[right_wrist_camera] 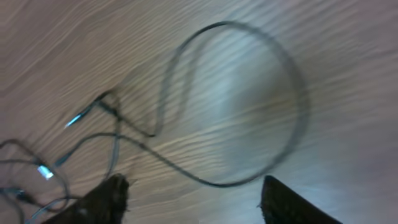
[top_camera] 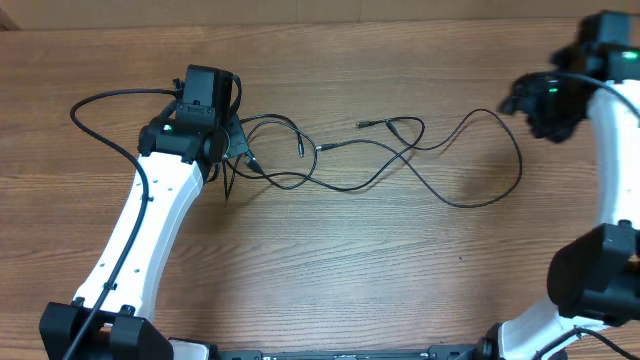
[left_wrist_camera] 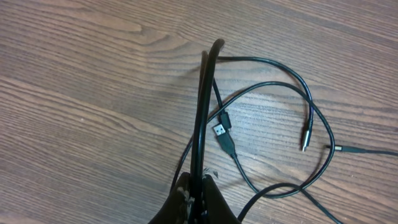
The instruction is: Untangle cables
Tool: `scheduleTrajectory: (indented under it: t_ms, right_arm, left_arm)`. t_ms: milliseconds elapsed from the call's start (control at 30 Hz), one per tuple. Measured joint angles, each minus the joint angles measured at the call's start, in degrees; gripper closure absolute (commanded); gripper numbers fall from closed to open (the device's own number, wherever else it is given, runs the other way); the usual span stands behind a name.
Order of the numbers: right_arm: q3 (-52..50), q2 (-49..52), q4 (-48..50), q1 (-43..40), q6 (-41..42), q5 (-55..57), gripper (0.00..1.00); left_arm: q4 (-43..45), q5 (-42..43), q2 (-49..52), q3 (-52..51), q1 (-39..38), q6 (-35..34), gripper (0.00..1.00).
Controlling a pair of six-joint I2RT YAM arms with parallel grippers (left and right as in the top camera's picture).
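Fingers (left_wrist_camera: 184, 200) of the left gripper (left_wrist_camera: 198, 190): pressed together on a doubled strand of the cables (left_wrist_camera: 202, 112), which rises straight up out of the pinch in the left wrist view and bends over at its top. Left gripper (top_camera: 205, 130), overhead view: at the left end of the cord run, over the wooden table (top_camera: 330, 270). Cables (top_camera: 465, 205), location: lying on the table between the two arms, knotted in crossing loops just beside the left gripper and trailing rightward in looser curves. USB plug (left_wrist_camera: 221, 131): flat on the wood just right of the held strand, open end showing. Small plug (left_wrist_camera: 306, 140): further right, at the end of a curved cord, apart from the USB plug. Second small plug (left_wrist_camera: 343, 149): near the right edge of that view. Large loop (right_wrist_camera: 301, 115): single open ring of cord at the right end of the run, lying flat; right wrist view blurred, detail uncertain. Right gripper (right_wrist_camera: 194, 205): fingers (right_wrist_camera: 109, 199) spread wide, nothing between them, the loop lying ahead of them and untouched. Right gripper (top_camera: 540, 105), overhead view: at the far right, off the end of the cables.
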Motion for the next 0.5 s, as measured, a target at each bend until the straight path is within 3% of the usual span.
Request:
scheduleTrajectory:
  t_ms: [233, 500]
  right_arm:
    - [-12.0, 0.0, 11.6, 9.2, 4.3, 0.8, 0.31]
    - [-25.2, 0.0, 30.1, 13.9, 14.2, 8.2, 0.32]
  left_arm:
    - [0.0, 0.0, 0.0, 0.0, 0.0, 0.0, 0.96]
    - [0.0, 0.0, 0.0, 0.0, 0.0, 0.0, 0.96]
